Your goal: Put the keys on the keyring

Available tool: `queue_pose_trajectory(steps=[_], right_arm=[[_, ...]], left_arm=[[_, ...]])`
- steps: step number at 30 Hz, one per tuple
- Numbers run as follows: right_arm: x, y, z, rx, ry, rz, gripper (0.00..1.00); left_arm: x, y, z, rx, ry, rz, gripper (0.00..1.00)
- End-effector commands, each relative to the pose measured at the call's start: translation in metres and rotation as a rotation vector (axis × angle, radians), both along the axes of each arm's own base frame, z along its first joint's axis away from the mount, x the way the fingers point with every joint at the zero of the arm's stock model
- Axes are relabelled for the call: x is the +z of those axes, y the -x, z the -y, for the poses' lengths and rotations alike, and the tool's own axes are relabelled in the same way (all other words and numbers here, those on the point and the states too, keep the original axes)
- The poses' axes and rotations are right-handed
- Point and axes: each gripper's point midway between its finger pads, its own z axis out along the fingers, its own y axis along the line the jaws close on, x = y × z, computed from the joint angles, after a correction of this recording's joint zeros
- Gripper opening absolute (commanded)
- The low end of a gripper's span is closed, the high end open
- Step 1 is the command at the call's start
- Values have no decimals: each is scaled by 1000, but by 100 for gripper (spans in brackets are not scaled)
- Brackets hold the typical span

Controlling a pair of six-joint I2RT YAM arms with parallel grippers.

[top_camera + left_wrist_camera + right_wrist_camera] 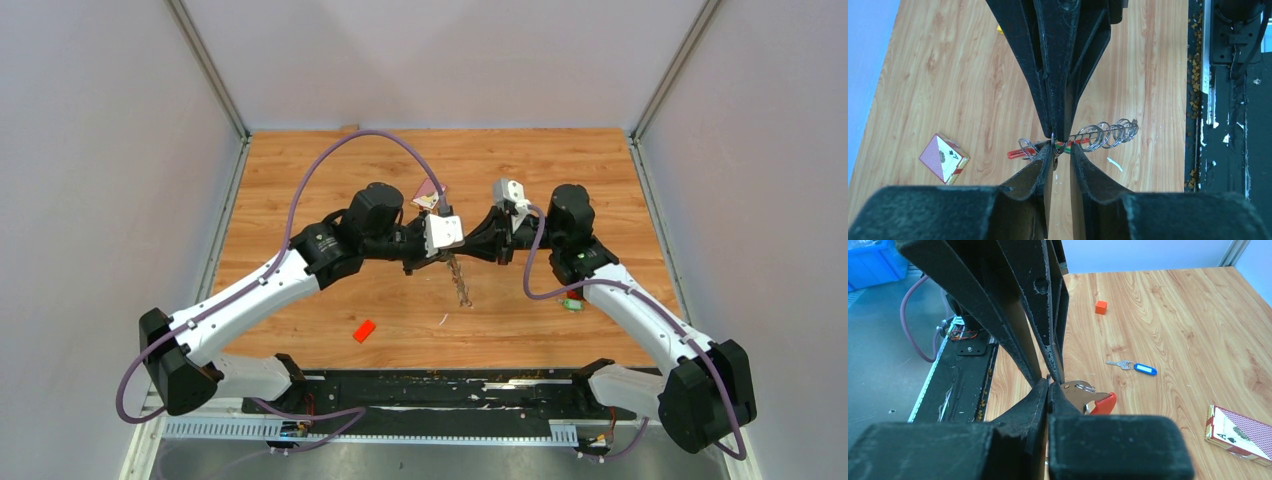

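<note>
Nearest, low and left of centre in the top view, small orange block (364,331) flat on the worktop (580,180). Further up, keyring (459,281) just below the two meeting tips at mid-frame. Right tool (1048,388) pinched fully together on its metal end, red strap (1104,402) alongside. Left tool (1062,152) parted only narrowly around one ring, grip unclear. Blue-tagged key (1142,369) lying apart, right of centre in the right wrist view. Farthest, card box (430,197) above the tools.

Table (560,170) smooth wood grain; keyring (1108,134) shiny metal coils; card box (943,159) glossy paper.
</note>
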Motion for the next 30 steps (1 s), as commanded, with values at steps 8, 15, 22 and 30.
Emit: queue_pose_trajectory(steps=[8, 15, 22, 30], right_arm=[[10, 1, 0, 15, -24, 80, 0], [0, -10, 6, -45, 41, 151, 15], [-6, -19, 9, -99, 70, 170, 42], [-9, -13, 6, -61, 44, 144, 45]], left_arm=[[24, -2, 10, -23, 66, 21, 0], [17, -7, -8, 9, -68, 55, 0], [-10, -13, -34, 143, -419, -35, 0], [-2, -16, -38, 225, -507, -112, 0]])
